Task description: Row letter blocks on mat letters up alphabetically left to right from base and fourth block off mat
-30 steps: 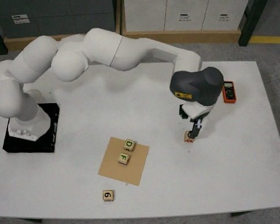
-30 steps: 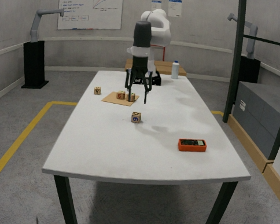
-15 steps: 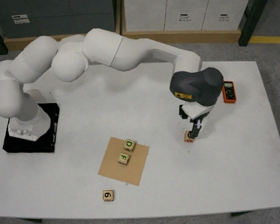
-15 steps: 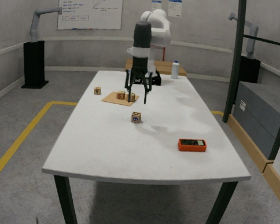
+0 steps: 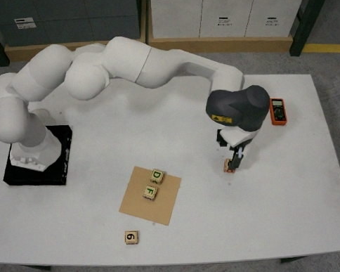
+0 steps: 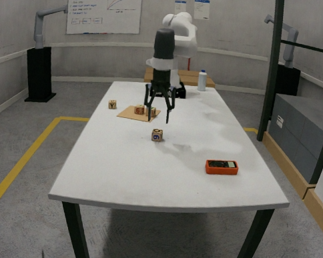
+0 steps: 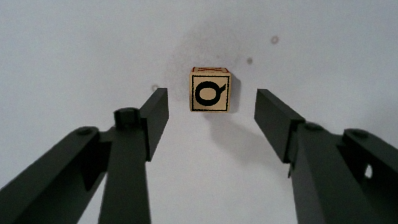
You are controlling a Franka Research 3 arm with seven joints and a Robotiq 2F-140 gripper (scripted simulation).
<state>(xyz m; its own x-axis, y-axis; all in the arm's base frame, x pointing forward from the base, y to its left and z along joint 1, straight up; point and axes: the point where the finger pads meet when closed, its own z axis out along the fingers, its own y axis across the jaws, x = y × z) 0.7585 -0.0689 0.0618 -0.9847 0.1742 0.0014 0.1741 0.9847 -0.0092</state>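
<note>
from the top view, the d block (image 5: 157, 176) (image 6: 151, 112) and f block (image 5: 149, 192) (image 6: 139, 110) sit on the mat (image 5: 140, 206) (image 6: 129, 115), letters up, while the number-six block (image 5: 131, 237) (image 6: 112, 105) lies off it. in the exterior view, the q block (image 5: 227, 164) (image 6: 157, 135) (image 7: 210, 93) stands well apart from the mat, beneath the gripper (image 5: 229, 153) (image 6: 158, 121) (image 7: 211, 103). the wrist view shows that claw half open, holding nothing; q seems the one left to bring over, beside f.
</note>
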